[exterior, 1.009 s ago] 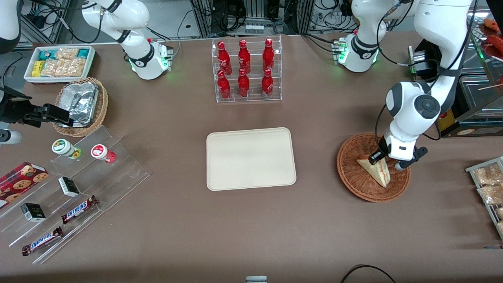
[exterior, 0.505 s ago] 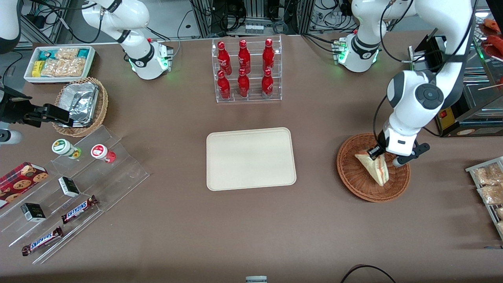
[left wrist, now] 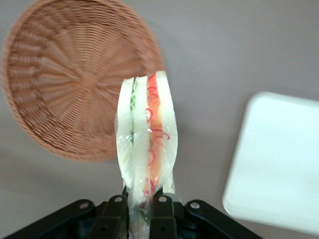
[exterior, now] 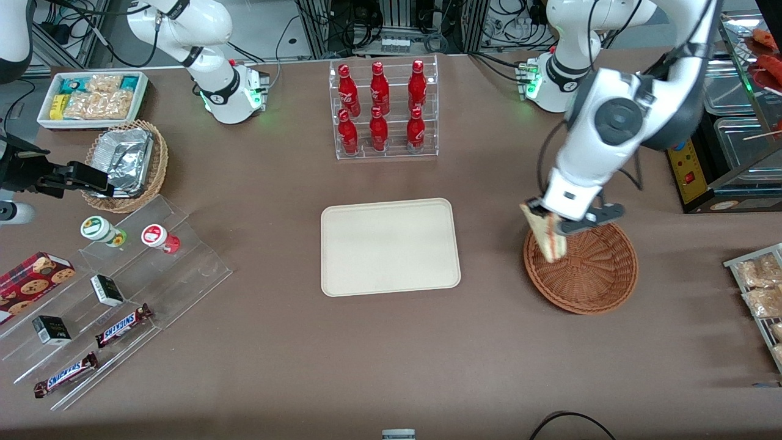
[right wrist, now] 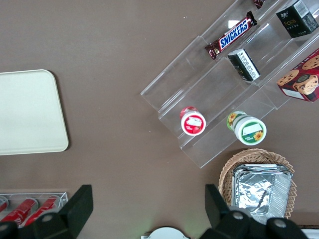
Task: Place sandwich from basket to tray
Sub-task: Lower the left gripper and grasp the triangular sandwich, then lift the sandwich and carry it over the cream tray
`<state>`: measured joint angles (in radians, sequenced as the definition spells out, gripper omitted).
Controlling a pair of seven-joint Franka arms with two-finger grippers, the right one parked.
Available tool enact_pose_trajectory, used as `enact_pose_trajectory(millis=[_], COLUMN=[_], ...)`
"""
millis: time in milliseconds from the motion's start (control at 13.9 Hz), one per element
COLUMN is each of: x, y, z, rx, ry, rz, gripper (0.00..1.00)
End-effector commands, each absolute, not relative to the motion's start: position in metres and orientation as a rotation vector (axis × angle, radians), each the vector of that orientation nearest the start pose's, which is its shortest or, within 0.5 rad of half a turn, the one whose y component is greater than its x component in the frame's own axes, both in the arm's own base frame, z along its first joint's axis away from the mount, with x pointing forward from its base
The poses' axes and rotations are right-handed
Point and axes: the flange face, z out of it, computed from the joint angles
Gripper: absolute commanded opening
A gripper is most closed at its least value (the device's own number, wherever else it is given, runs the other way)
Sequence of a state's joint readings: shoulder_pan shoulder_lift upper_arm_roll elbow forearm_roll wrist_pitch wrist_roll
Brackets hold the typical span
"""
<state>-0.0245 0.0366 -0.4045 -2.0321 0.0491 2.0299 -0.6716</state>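
Observation:
The sandwich (exterior: 548,235), a plastic-wrapped wedge of pale bread with red and green filling, hangs in the air over the rim of the reddish-brown wicker basket (exterior: 589,275) on the side nearest the tray. My left gripper (exterior: 553,218) is shut on its upper end. The wrist view shows the sandwich (left wrist: 147,134) pinched between the black fingers (left wrist: 162,211) of the gripper (left wrist: 142,216), with the basket (left wrist: 65,84) holding nothing and below it. The cream tray (exterior: 390,246) lies flat at the table's middle and carries nothing; a corner of the tray (left wrist: 279,164) shows in the wrist view.
A clear rack of red bottles (exterior: 382,110) stands farther from the front camera than the tray. Toward the parked arm's end are a tan basket with a foil container (exterior: 125,162), a white snack box (exterior: 91,98) and a clear stepped shelf (exterior: 116,293). Bagged snacks (exterior: 760,287) lie at the working arm's end.
The gripper has lifted the sandwich out of the basket and carried it toward the tray; it now hangs over the basket's rim instead of resting inside.

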Motion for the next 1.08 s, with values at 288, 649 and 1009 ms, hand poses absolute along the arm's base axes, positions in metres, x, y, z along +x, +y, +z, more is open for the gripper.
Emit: enact_pose_trajectory(millis=[288, 649, 1009], x=[0.451, 0.435, 0.434], y=[-0.395, -0.474, -0.523], z=[0.424, 0.348, 0.285], rx=[-3.166, -3.168, -3.158], ry=[-0.062, -0.126, -0.138], rz=[0.048, -0.039, -0.084], gripper=[0.00, 0.00, 0.00])
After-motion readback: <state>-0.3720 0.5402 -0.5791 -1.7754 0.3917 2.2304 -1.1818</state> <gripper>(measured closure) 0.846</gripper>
